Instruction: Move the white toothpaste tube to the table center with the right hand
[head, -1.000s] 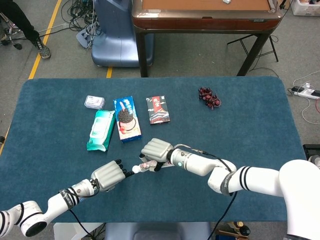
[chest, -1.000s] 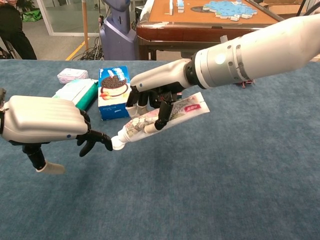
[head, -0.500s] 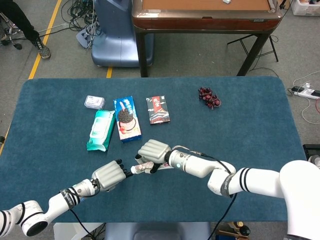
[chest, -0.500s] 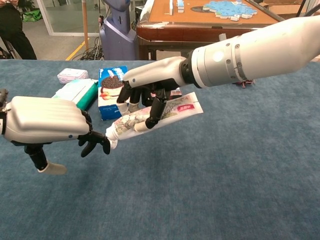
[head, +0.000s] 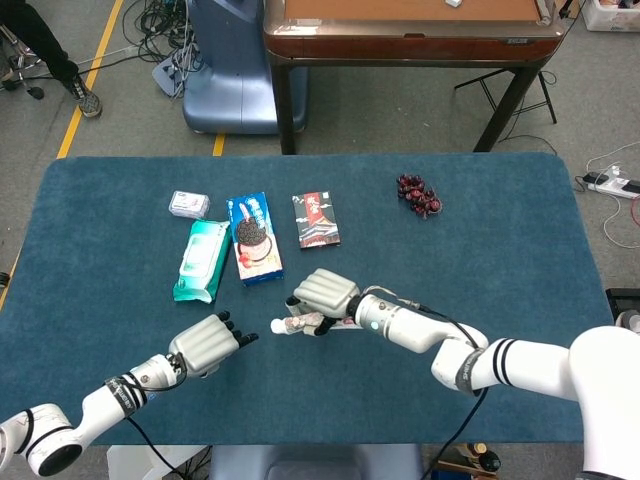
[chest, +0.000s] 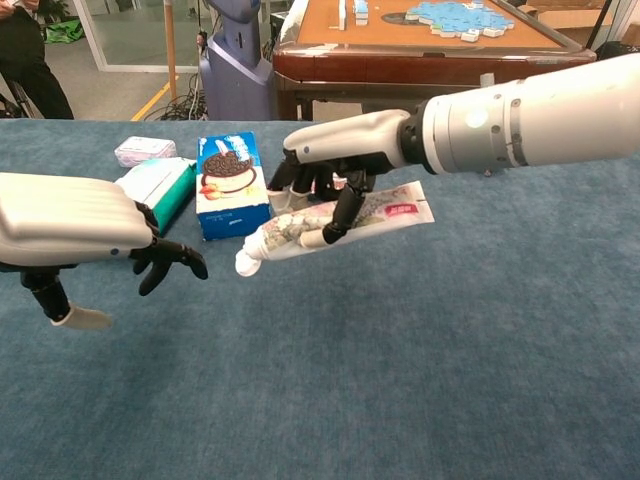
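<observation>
My right hand (chest: 330, 170) (head: 322, 292) holds the white toothpaste tube (chest: 385, 211) (head: 298, 324) from above, fingers wrapped around its middle. The tube is lifted off the blue table (chest: 450, 340), cap end pointing toward my left, flat end toward my right. In the head view most of the tube hides under the hand; only its cap end shows. My left hand (chest: 70, 232) (head: 208, 345) hovers to the left of the cap, holding nothing, fingers loosely curled and apart from the tube.
Behind the hands lie a blue cookie box (head: 253, 238), a green wipes pack (head: 202, 261), a small white packet (head: 188, 205) and a dark snack pack (head: 316, 220). Dark grapes (head: 418, 195) sit at the back right. A brown table (head: 410, 30) stands beyond.
My right hand has carried the tube to the right, away from the left hand. The left hand has drawn back to the left.
</observation>
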